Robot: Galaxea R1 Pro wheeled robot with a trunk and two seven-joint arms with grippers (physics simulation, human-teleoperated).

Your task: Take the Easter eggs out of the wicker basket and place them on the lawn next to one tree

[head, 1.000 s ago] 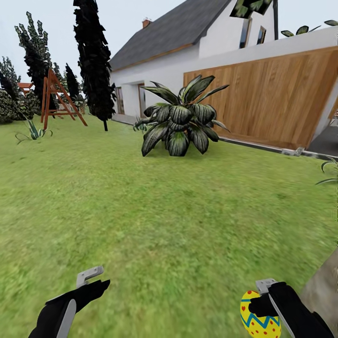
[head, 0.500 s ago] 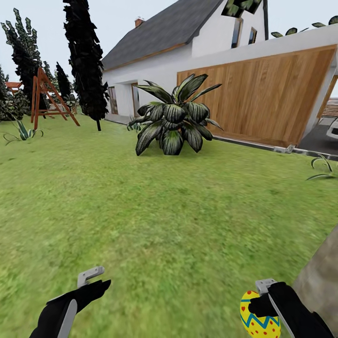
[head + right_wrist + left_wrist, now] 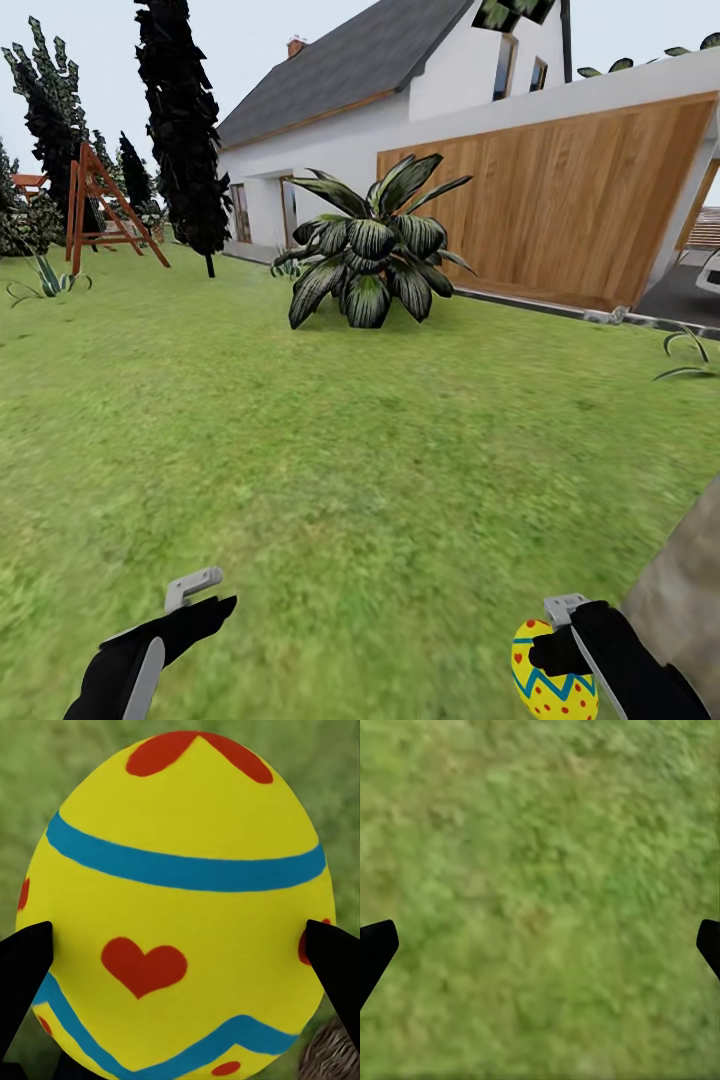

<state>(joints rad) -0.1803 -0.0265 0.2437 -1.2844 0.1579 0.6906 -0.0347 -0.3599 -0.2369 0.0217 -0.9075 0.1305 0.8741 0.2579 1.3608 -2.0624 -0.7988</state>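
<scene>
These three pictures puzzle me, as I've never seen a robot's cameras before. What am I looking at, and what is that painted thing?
It is a simulated two-armed robot on wheels, standing on a lawn. The wide picture comes from a camera on its head, looking over both black arms toward a big leafy plant, a white house and a wood-panelled garage. The other two come from cameras near each gripper. The left gripper is open over bare grass, its black fingers at the picture's edges. The right gripper is shut on a yellow Easter egg with blue bands and red marks, one of them a heart; the same egg shows low on the right of the head view.
</scene>
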